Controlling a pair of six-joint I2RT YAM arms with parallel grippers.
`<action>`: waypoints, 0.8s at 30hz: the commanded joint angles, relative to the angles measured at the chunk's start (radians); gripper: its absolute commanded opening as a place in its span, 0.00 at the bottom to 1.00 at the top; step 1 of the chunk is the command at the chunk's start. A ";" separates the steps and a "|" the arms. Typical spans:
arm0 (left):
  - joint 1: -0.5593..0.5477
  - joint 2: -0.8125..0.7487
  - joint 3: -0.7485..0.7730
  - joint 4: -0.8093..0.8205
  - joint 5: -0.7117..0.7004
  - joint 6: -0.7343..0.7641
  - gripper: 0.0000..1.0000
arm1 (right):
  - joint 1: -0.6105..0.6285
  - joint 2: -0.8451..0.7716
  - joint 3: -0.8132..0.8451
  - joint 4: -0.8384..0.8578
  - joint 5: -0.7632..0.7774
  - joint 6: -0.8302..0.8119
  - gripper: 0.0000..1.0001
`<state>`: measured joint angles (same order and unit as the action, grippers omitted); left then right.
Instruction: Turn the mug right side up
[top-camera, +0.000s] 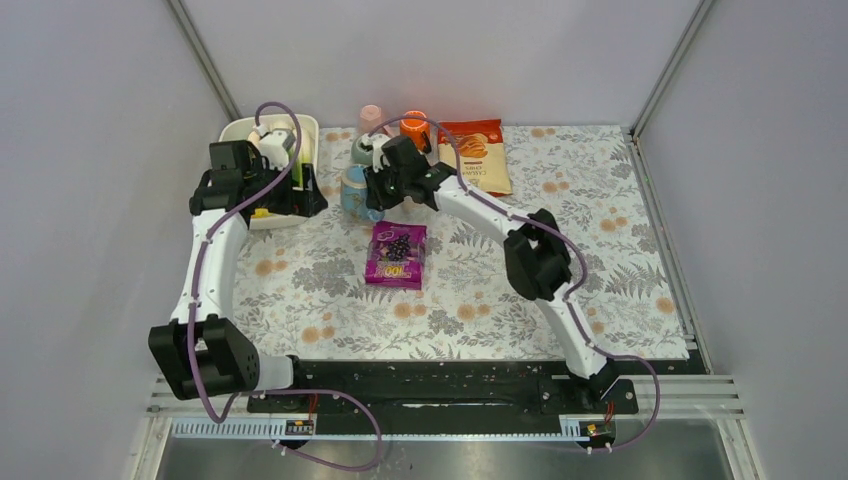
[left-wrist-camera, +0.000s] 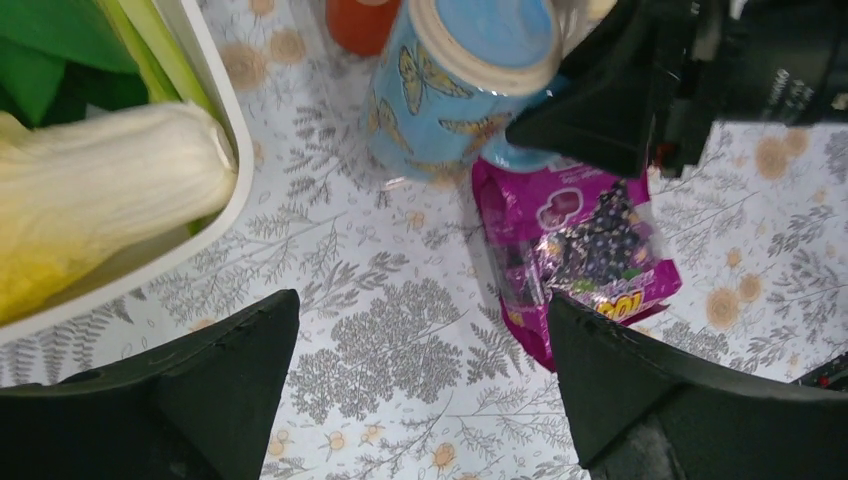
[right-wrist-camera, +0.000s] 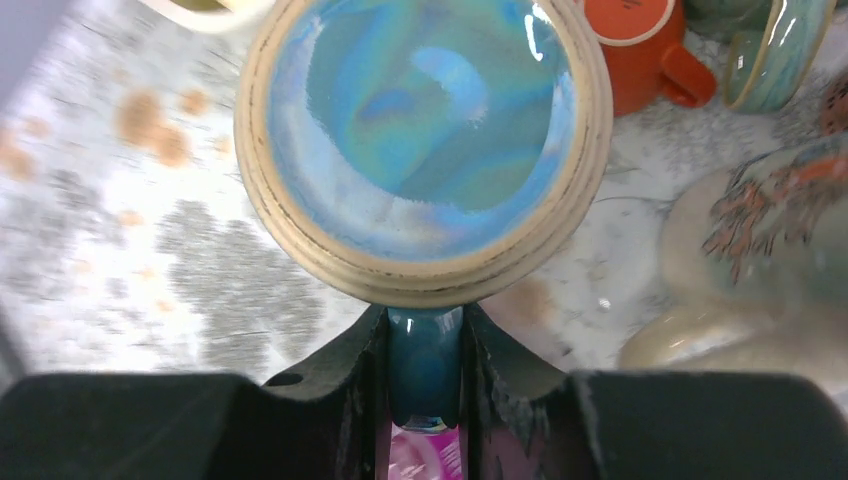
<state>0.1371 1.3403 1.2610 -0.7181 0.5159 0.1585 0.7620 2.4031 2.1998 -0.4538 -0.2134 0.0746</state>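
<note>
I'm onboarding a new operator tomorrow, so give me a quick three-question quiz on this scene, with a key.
1. True or false: the left tool is shut on the purple snack packet.
2. Which part of the blue butterfly mug does the right tool clamp? A) rim B) handle C) base
3. Fill in: the mug's ____ faces up.
Key: 1 false, it stands open with nothing between its fingers; 2 B; 3 base.
</note>
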 joint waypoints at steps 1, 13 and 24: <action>0.001 -0.056 0.105 -0.002 0.099 -0.068 0.98 | 0.012 -0.373 -0.219 0.571 -0.088 0.328 0.00; 0.001 0.037 0.172 0.147 0.353 -0.444 0.98 | 0.011 -0.628 -0.644 1.086 -0.013 0.633 0.00; -0.001 -0.053 0.103 0.393 0.460 -0.575 0.87 | 0.011 -0.631 -0.650 1.098 -0.031 0.668 0.00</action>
<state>0.1364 1.3548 1.3674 -0.4553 0.9169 -0.3676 0.7685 1.8355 1.5173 0.4583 -0.2474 0.7189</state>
